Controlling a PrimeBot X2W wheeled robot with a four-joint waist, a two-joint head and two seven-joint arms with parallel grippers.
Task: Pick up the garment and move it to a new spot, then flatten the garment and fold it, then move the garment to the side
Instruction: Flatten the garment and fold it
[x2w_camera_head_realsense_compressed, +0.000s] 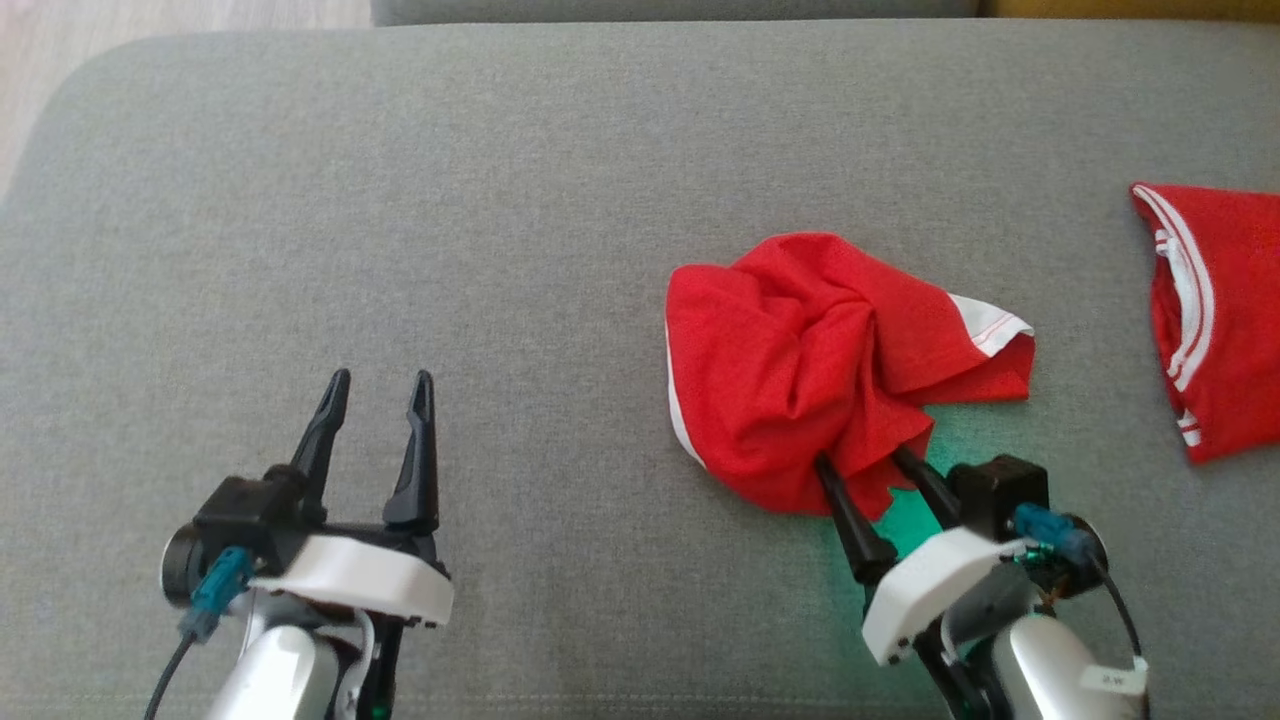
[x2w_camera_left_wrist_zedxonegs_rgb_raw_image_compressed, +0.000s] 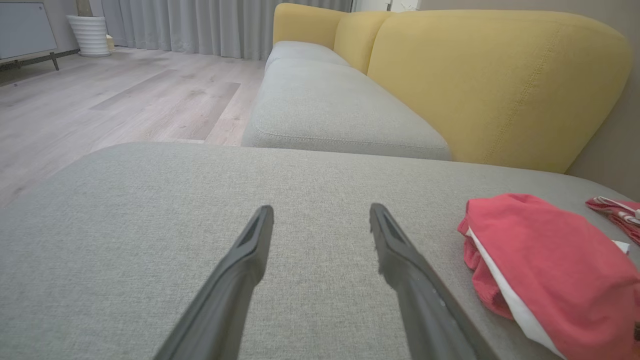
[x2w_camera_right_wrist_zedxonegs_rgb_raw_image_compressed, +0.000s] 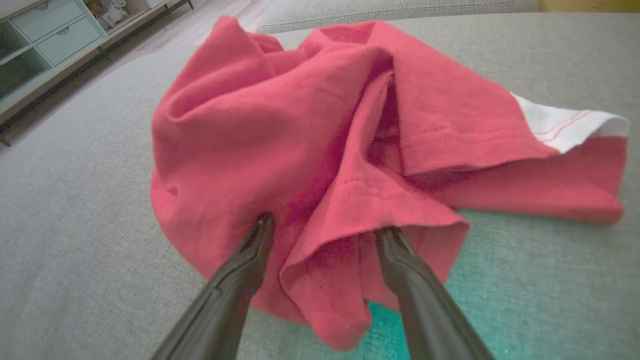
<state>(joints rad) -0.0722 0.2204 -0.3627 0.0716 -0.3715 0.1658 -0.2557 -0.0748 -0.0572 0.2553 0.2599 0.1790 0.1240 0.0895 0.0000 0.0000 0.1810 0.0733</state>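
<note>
A: Left side first — left gripper (x2w_camera_head_realsense_compressed: 381, 380)?
B: Spread wide, nothing held, parked over the grey woven sofa cushion (x2w_camera_head_realsense_compressed: 500, 200), well apart from the cloth.
A: Task item?
B: Crumpled red jersey garment with white trim (x2w_camera_head_realsense_compressed: 800, 350), bunched right of centre. Judged light, soft, floppy — shape won't be kept when lifted.
A: Right gripper (x2w_camera_right_wrist_zedxonegs_rgb_raw_image_compressed: 325, 226)?
B: Jaws parted, a near-edge fold straddled, not yet pinched. That stitched hem fold is best taken. A second red striped garment (x2w_camera_head_realsense_compressed: 1215, 320) is seen far right, untouched.
</note>
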